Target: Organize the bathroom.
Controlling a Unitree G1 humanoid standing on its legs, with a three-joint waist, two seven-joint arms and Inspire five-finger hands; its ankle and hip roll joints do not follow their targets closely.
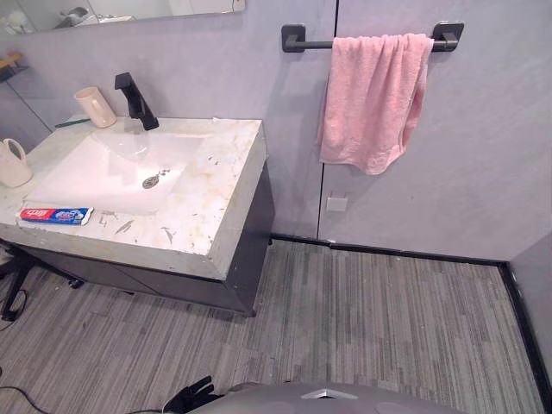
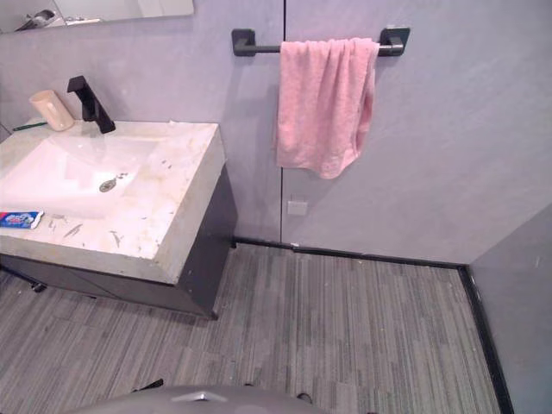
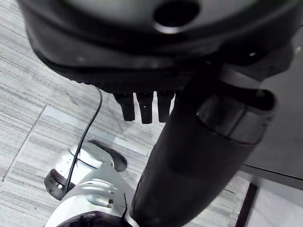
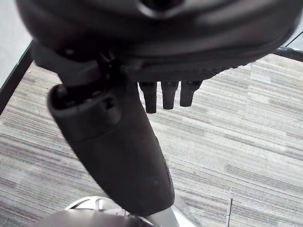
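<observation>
A pink towel (image 1: 373, 99) hangs bunched over a black wall bar (image 1: 302, 43) to the right of the vanity. On the marble counter (image 1: 224, 190) a toothpaste tube (image 1: 56, 216) lies at the front left edge. A beige cup (image 1: 95, 106) stands beside the black faucet (image 1: 134, 101), and a white mug (image 1: 12, 164) stands at the far left. My left hand (image 3: 142, 61) hangs low over the floor with its fingers (image 3: 144, 106) relaxed and holding nothing. My right hand (image 4: 156, 42) hangs the same way, its fingers (image 4: 169, 94) straight and empty.
The white basin (image 1: 112, 168) is sunk into the counter, with a mirror (image 1: 129, 9) above it. The dark cabinet (image 1: 250, 250) juts out over the grey striped floor (image 1: 371, 319). Grey walls close the back and the right side.
</observation>
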